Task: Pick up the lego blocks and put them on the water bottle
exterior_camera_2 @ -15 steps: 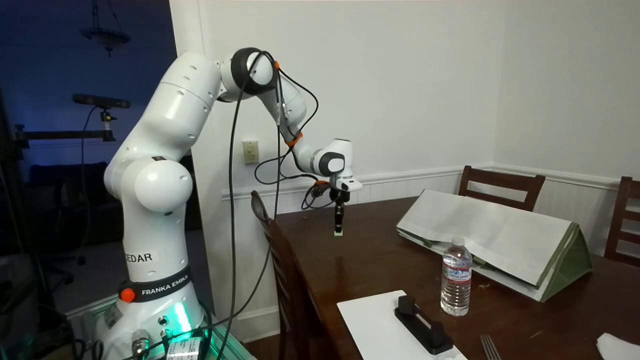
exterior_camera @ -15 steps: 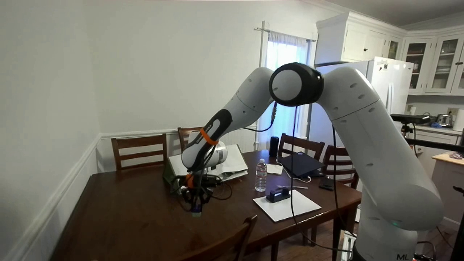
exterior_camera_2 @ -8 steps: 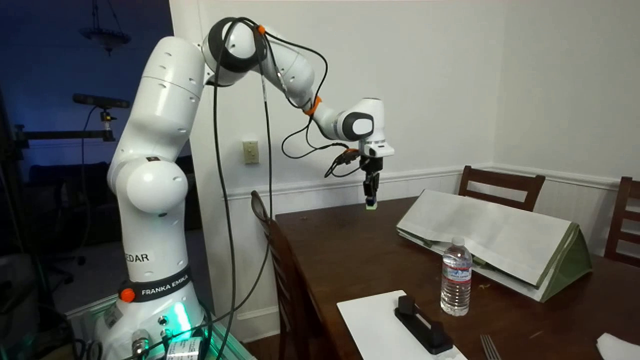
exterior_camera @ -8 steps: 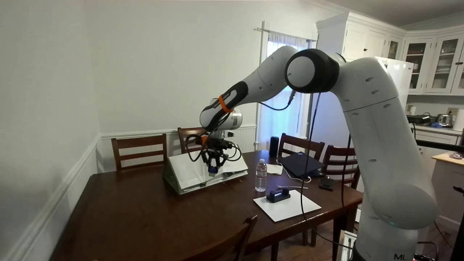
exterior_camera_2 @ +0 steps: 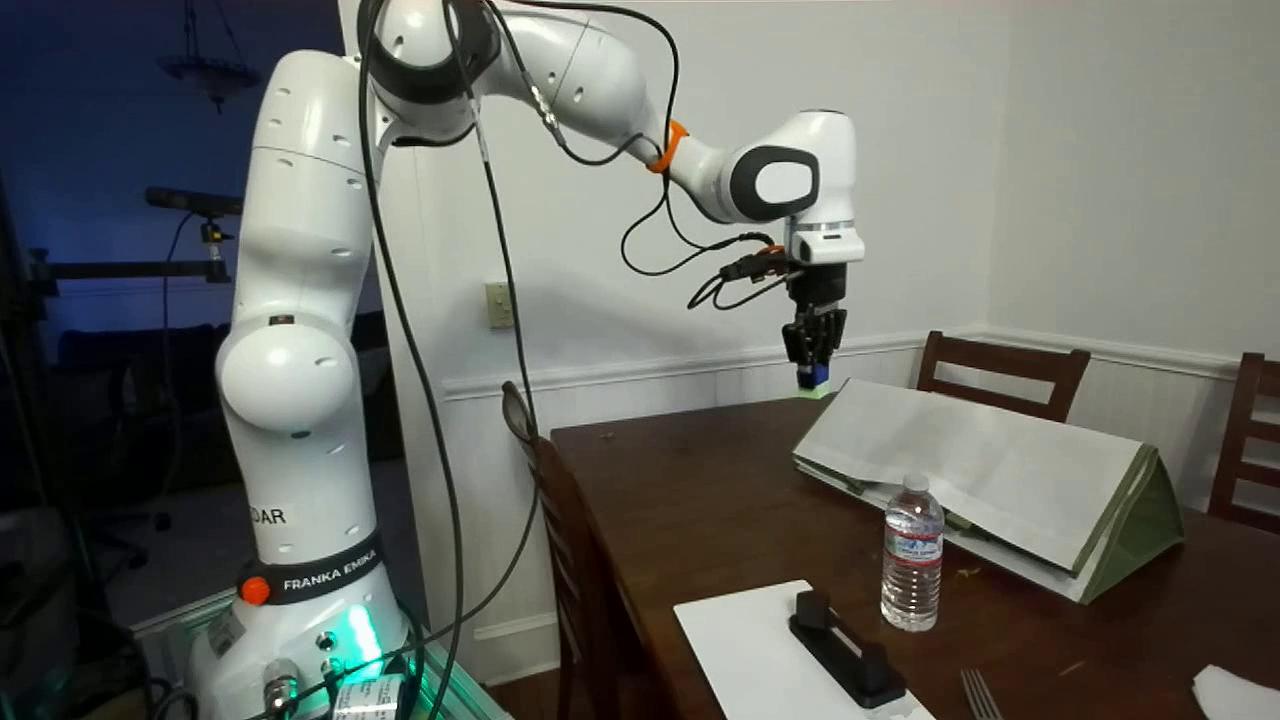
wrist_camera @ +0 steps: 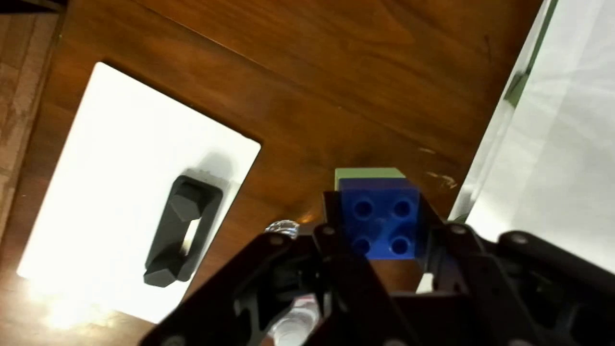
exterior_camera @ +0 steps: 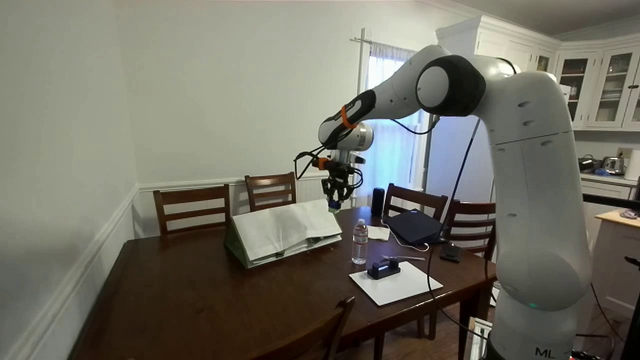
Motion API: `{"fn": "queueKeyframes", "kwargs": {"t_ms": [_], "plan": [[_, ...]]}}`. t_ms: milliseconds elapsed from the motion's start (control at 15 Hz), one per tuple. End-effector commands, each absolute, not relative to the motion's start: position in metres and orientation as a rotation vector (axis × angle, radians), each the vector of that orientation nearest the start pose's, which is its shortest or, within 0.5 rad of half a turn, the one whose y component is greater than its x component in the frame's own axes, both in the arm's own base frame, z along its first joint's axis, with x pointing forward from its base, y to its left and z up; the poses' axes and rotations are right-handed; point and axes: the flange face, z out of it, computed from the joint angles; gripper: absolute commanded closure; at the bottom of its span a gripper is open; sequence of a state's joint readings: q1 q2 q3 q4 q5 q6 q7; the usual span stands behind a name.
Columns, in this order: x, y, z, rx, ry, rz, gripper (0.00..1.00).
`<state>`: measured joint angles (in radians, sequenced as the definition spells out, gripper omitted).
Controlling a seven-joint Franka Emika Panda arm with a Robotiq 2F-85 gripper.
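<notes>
Since the earlier frames the end effector (exterior_camera_2: 812, 372) has risen and come nearer the slim, clear plastic water bottle (exterior_camera_2: 912, 560), which has stayed upright in its place on the dark brown wooden table (exterior_camera_2: 720, 510). It grips a square, studded blue plastic block (wrist_camera: 380, 218), with a pale green block (wrist_camera: 367, 172) touching it directly beneath. Both blocks hang in the air, apart from the bottle, and in both exterior views they show higher than its top. The bottle stands between a tent-shaped white paper pad (exterior_camera_2: 980, 460) with a green side and a flat, white rectangular board (wrist_camera: 120, 144). On the board, near the bottle, rests a black elongated object (wrist_camera: 175, 230) with two raised ends. A metal fork (exterior_camera_2: 980, 694) also lies near the bottle.
</notes>
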<state>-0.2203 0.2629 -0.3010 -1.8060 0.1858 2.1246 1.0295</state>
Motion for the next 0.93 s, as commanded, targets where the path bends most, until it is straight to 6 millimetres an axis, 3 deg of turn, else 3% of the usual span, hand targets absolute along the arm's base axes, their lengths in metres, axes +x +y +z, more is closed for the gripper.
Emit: {"fn": "queueKeyframes", "kwargs": {"t_ms": [0, 133, 200, 333, 600, 667, 867], "plan": [[0.504, -0.344, 0.42, -1.849, 2.338, 0.025, 0.89], [0.48, -0.377, 0.417, -1.722, 2.399, 0.032, 0.89], [0.502, -0.363, 0.415, -1.855, 2.361, 0.009, 0.64], [0.484, -0.385, 0.414, -1.777, 2.402, 0.011, 0.64], [0.486, -0.382, 0.413, -1.772, 2.401, 0.018, 0.64], [0.487, -0.381, 0.413, -1.772, 2.402, 0.019, 0.89], [0.495, -0.394, 0.406, -1.753, 2.44, 0.005, 0.89]]}}
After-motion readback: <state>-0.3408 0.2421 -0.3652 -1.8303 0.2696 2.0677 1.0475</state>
